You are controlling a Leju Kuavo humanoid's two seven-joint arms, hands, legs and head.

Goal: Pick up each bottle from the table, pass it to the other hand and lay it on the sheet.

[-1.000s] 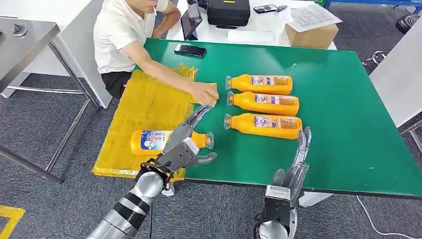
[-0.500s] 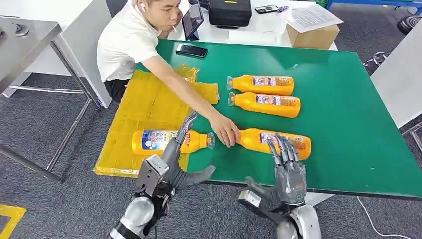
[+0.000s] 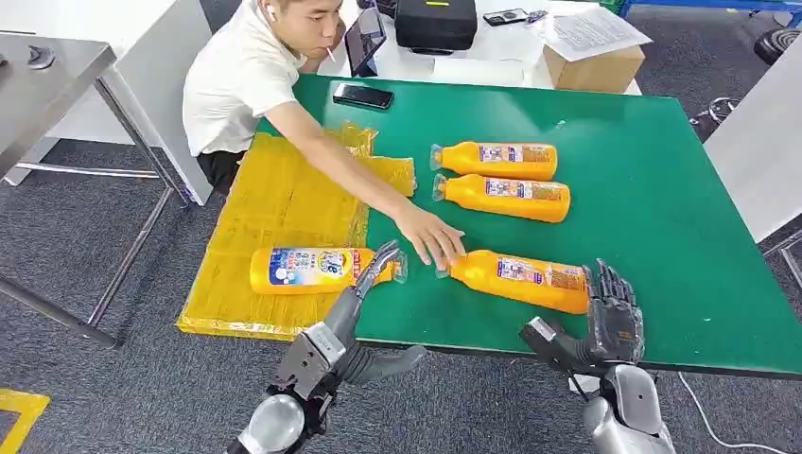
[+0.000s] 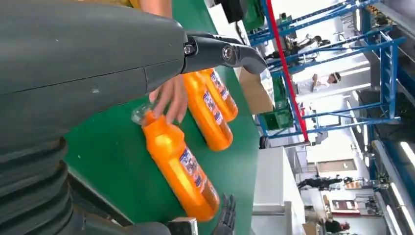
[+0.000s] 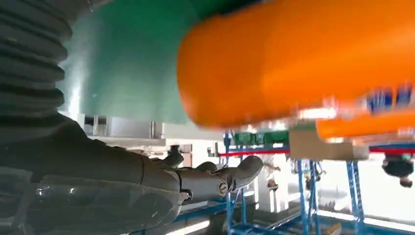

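Observation:
One orange bottle [image 3: 301,270] lies on the yellow sheet [image 3: 274,194]. My left hand [image 3: 348,320] hovers at the table's front edge, fingers spread and pointing at that bottle's neck, holding nothing. The near loose bottle [image 3: 518,278] [image 4: 182,169] [image 5: 303,63] lies tilted on the green table [image 3: 662,189], and a person's hand [image 3: 430,241] [image 4: 169,95] rests on its neck. My right hand [image 3: 605,323] stands open beside this bottle's base, fingers upright and thumb [image 3: 549,342] out. Two more bottles [image 3: 496,159] [image 3: 506,197] lie farther back.
The person sits at the table's far left, one arm stretched across the sheet. A black phone [image 3: 361,96] lies near the back edge. Behind it are a black case [image 3: 435,23] and a cardboard box [image 3: 593,66]. A metal table [image 3: 47,71] stands at the left.
The person's hand has pulled the near bottle's neck toward the front and tilted the bottle. My right hand moved from above the bottle to its base. My left hand drew back from the sheet.

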